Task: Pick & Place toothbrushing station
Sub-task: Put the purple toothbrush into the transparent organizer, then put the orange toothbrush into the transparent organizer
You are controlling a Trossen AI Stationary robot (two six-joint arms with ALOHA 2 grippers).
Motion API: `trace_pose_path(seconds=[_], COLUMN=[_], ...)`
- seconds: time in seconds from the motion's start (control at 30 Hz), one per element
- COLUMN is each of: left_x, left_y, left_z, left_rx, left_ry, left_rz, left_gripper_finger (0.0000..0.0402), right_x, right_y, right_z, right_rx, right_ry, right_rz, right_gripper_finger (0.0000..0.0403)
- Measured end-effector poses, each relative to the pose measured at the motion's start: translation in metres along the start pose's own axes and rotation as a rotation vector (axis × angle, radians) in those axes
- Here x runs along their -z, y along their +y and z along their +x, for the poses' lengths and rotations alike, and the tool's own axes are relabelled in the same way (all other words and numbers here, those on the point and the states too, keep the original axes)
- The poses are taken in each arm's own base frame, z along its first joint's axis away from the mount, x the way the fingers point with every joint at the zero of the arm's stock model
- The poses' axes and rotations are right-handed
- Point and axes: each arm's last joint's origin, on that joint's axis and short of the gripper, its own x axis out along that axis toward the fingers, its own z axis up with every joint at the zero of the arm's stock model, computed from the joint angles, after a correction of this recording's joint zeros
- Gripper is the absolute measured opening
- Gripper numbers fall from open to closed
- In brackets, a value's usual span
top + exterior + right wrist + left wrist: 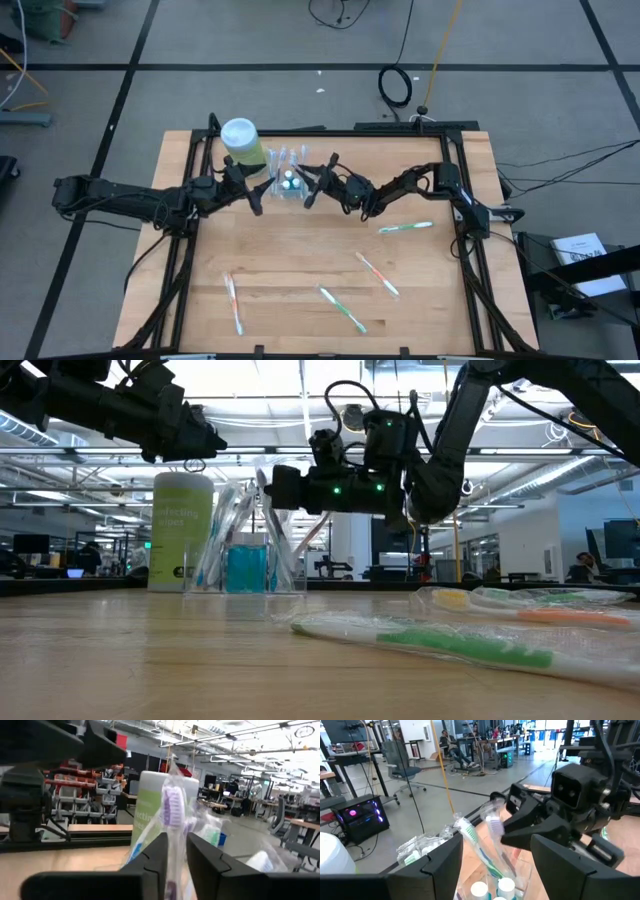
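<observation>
We see left end effector and right end effector flanking clear cup | green bottle beside it | four toothbrushes loose on worktop

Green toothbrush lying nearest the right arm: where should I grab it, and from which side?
Grip the green toothbrush mid-handle, coming straight down from above. It lies flat on the table, apart from the other brushes, its long axis running roughly left-right in the high view, so set the tool's fingers across that axis. The wrapper looks slippery, so close firmly.

Robotics lab: open hall, workstations, storage racks.
</observation>
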Motion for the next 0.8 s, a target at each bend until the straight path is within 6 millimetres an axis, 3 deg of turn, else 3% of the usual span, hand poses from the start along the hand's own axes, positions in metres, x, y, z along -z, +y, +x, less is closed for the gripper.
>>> trace_pose_path(seconds=[0.27,0.57,0.8], left_x=[0.000,0.000,0.001], left_y=[0.000,0.000,-0.003], left_z=[0.000,0.000,0.000], left_rx=[0.000,0.000,0.080], left_ry=[0.000,0.000,0.009], left_rz=[0.000,-0.001,-0.016], left_gripper_finger=[0.0241,0.0241,0.0241], right_x=[-0.025,-0.065,-0.098], right_y=[0.004,0.013,0.032], right_z=[0.000,-0.003,-0.034], right_rx=[-0.007,-0.049,-0.250], right_ry=[-0.048,0.027,0.394], right_rz=[0.014,-0.096,-0.247], right_gripper_finger=[0.0123,0.0127,0.0115])
